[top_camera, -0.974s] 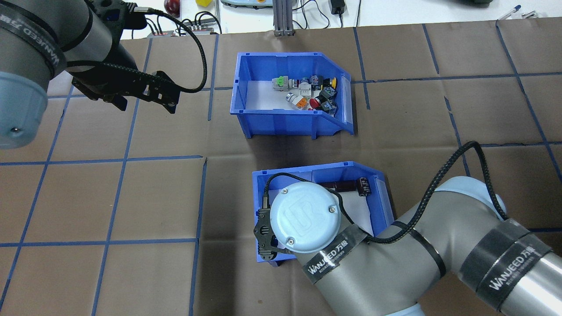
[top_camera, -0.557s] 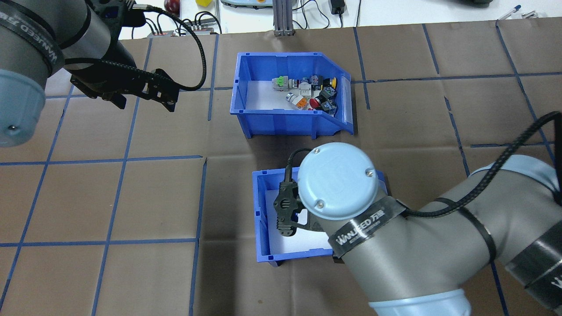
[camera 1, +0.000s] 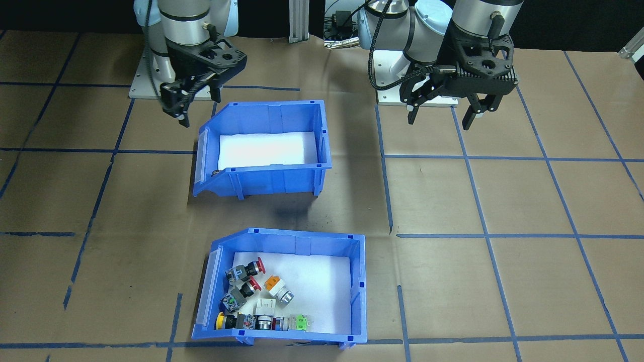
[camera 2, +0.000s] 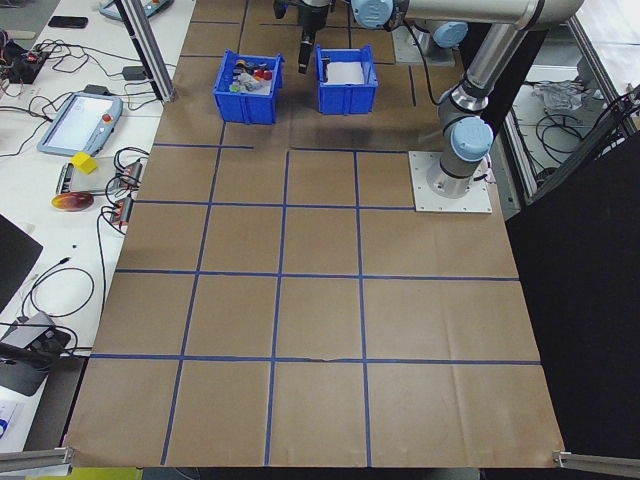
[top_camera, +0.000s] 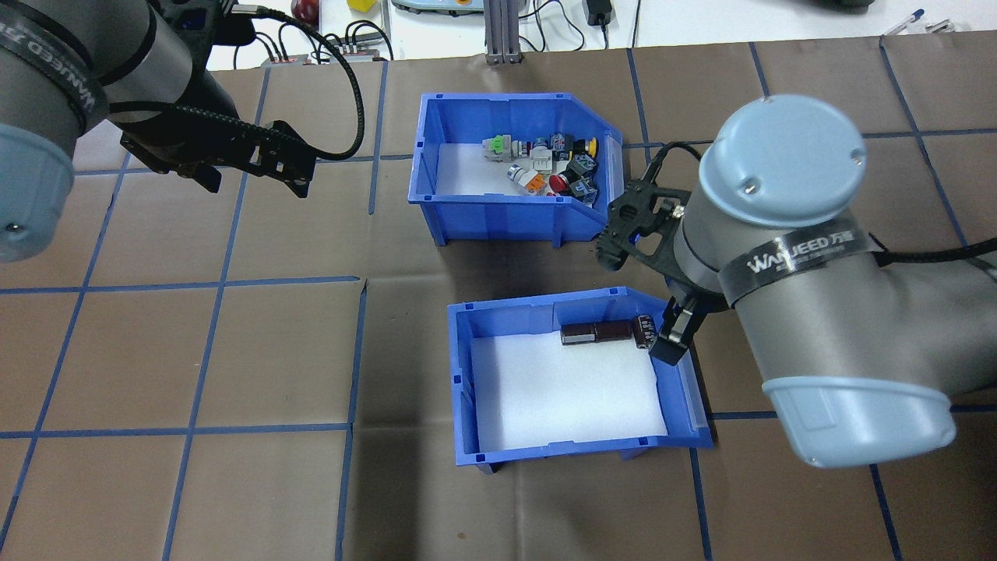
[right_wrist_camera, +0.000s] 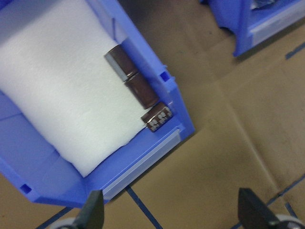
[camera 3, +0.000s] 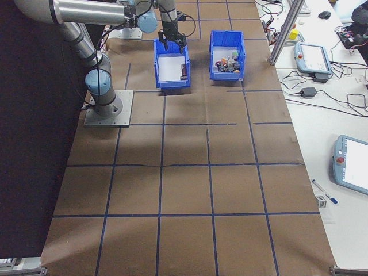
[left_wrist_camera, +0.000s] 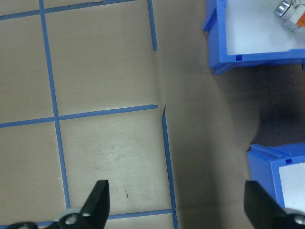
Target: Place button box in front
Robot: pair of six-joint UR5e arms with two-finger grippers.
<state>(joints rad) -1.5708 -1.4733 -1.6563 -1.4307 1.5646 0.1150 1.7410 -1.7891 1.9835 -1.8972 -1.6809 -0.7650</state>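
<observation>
The button box (top_camera: pixel 498 215) is a blue bin holding red, yellow, orange and green push-buttons (top_camera: pixel 554 165). It stands on the far side of the table in the overhead view and shows again nearest the front-facing camera (camera 1: pixel 356 286). A second blue bin (top_camera: pixel 464 374) with dark cylinders (top_camera: pixel 598 333) on white foam sits closer to the robot. My right gripper (top_camera: pixel 643 300) hangs open and empty at that bin's right end, between the two bins. My left gripper (top_camera: pixel 257 184) hovers open and empty over bare paper, left of the button box.
Brown paper with a blue tape grid (top_camera: pixel 218 282) covers the table. An aluminium post (top_camera: pixel 498 31) and cables (top_camera: pixel 327 47) stand along the far edge. In the left wrist view, corners of the button box (left_wrist_camera: pixel 248 57) and the other bin (left_wrist_camera: pixel 281 167) show at the right.
My right arm has swung from the near-left corner of the cylinder bin across it to its right end, uncovering the foam. The left arm barely shifted.
</observation>
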